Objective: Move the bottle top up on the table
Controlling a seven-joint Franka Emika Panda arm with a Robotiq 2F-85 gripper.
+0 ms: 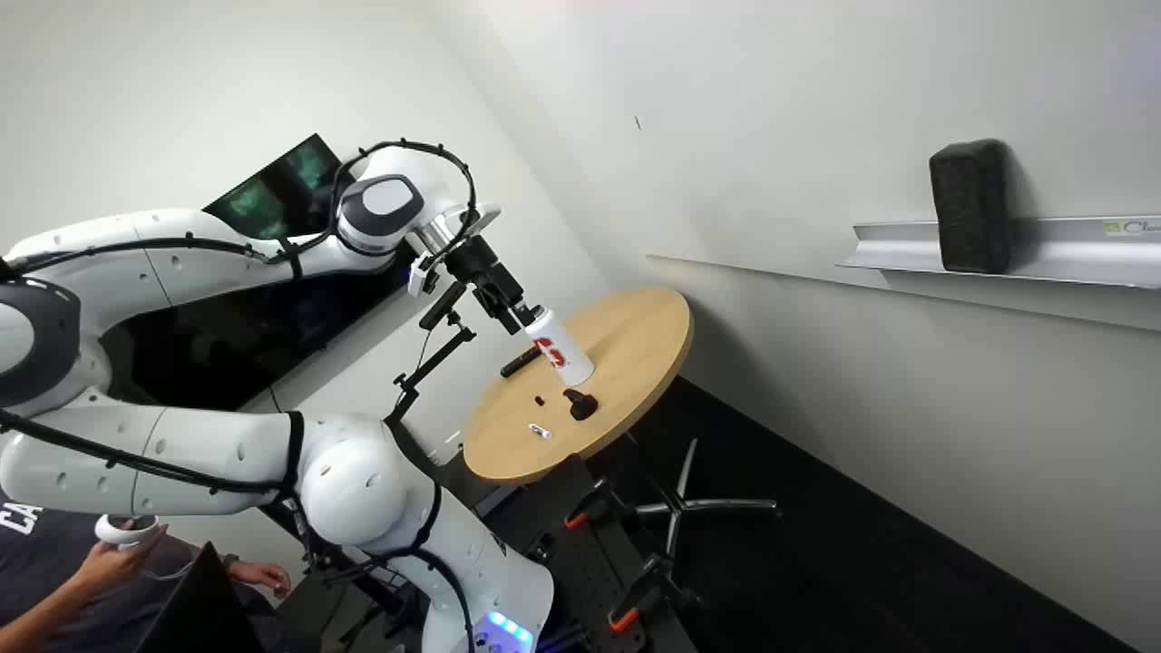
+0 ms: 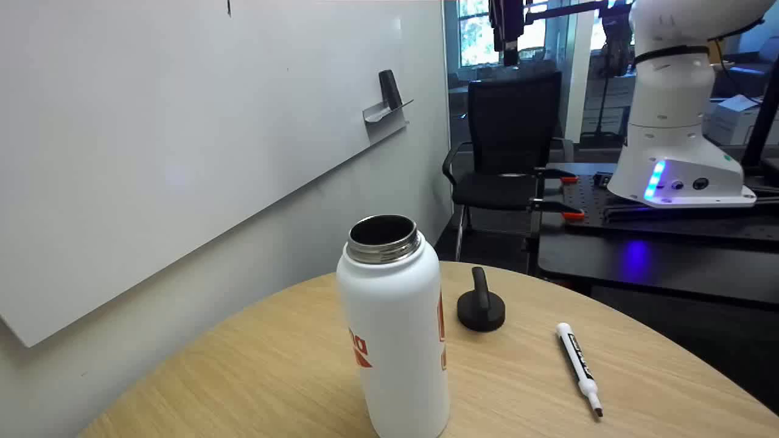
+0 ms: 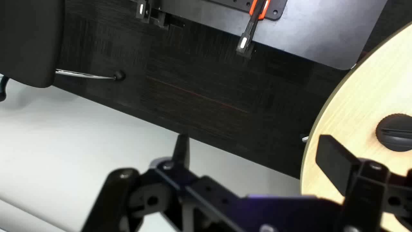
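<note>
The white bottle (image 1: pixel 570 363) with red print stands upright on the round light-wood table (image 1: pixel 648 340); its metal mouth is uncovered in an exterior view (image 2: pixel 398 340). The bottle top, a black cap with a loop handle (image 2: pixel 481 309), lies on the table beside the bottle; it also shows at the right of the wrist view (image 3: pixel 396 132). My gripper (image 3: pixel 257 154) is open and empty, its fingers wide apart. It is above table height, with the table (image 3: pixel 360 96) under its right finger. In an exterior view the gripper (image 2: pixel 510 56) is apart from the bottle.
A white marker (image 2: pixel 578 368) lies near the cap. A dark bar (image 1: pixel 520 363) and small dark piece (image 1: pixel 540 400) lie on the table. A black chair (image 2: pixel 514 134) and the robot's black bench (image 2: pixel 608 249) with orange clamps stand close. The wall tray (image 1: pixel 1079 249) holds a black block (image 1: pixel 972 207).
</note>
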